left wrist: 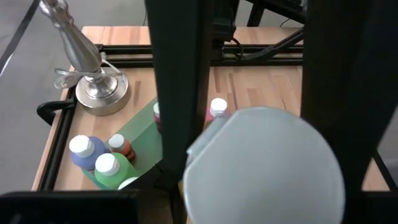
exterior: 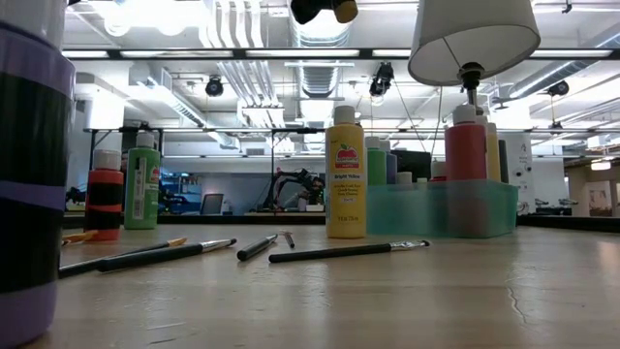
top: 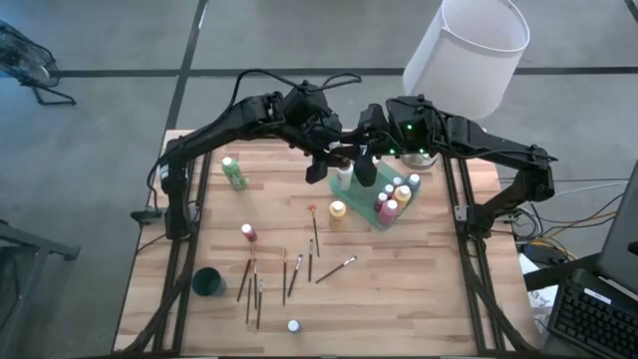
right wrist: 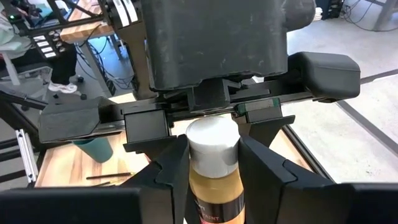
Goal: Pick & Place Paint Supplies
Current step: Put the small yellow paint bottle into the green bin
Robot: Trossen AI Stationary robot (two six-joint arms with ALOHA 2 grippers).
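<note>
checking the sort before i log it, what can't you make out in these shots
- high view: the right gripper covers part of the green tray, hiding bottles there.
- low view: the lifted bottle is cut off by the top edge.
- left wrist view: a blurred pale round thing blocks the table.

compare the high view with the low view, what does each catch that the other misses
Only high: the left gripper and right gripper meeting at a lifted bottle over the green tray, and the dark green cup. Only low: the room behind, with ceiling lights, and bottle labels side-on. Both: the tray, yellow bottle, red bottle, brushes and lampshade.
</note>
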